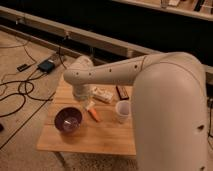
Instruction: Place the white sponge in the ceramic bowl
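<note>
The dark purple ceramic bowl (68,120) sits on the front left of the wooden table (107,137). A small off-white block, apparently the white sponge (90,104), is held in my closed gripper above the table, seen over the top of an orange carrot-like piece (94,115). My gripper (81,96) hangs under the white wrist, above the bowl's far rim. The arm hides most of it.
A longer white printed box (103,94) lies behind the sponge. A translucent white cup (122,111) stands to its right, and a dark bar (121,91) lies at the back. Cables and a black box (46,65) are on the floor to the left.
</note>
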